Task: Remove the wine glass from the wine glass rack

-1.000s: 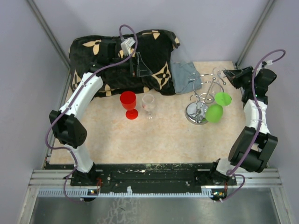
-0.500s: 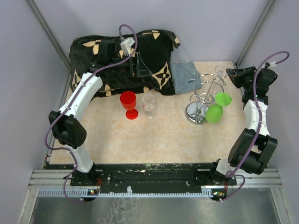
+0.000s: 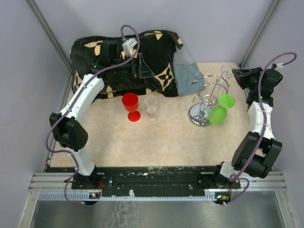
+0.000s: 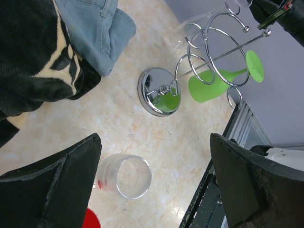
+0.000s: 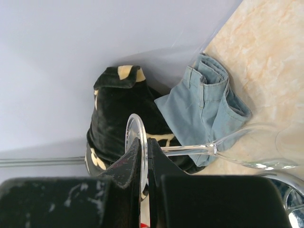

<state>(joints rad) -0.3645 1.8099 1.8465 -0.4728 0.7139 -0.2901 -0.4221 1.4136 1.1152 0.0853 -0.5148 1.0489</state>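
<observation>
Right wrist: R fingers [image 5: 124, 164] tight on round foot of clear wine glass [image 5: 190, 149]; L fingers [image 4: 57, 185] apart.

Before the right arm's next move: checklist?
1. Right gripper shut on clear glass foot: ok.
2. Clear glass free of rack loops: cannot tell.
3. Rack base flat on table: ok.
4. Green glass hanging on rack, apart from right gripper: ok.
5. Left gripper open, away from rack: ok.
</observation>
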